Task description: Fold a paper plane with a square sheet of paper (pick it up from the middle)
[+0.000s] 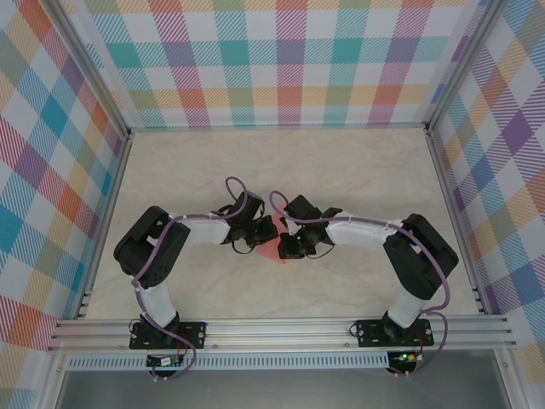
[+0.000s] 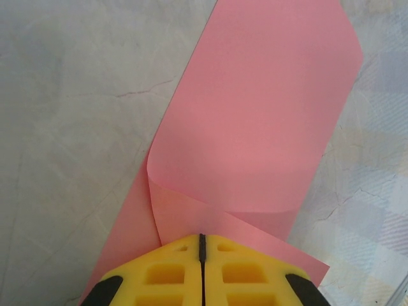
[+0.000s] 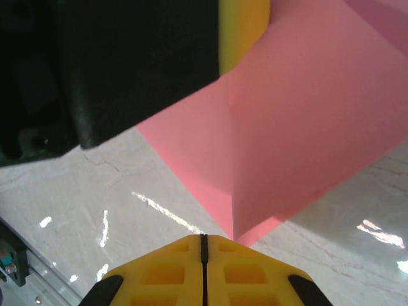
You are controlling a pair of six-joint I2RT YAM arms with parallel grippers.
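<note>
1. Nearest, at left gripper [image 2: 203,255]: pressed together atop the folded square sheet of paper [image 2: 255,115], long axis straight ahead.
2. At right gripper [image 3: 203,248]: pressed together too, by a folded corner.
3. Lies mid-way on the table [image 1: 341,162], between both.

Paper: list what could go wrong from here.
1. The paper flap's fold looks rounded, not pressed flat; it may spring open or crease crooked.
2. The shut left hand and right hand sit very near each other over the paper; they could bump.
3. The right hand's tips meet a paper corner; a push could skew the paper.
</note>
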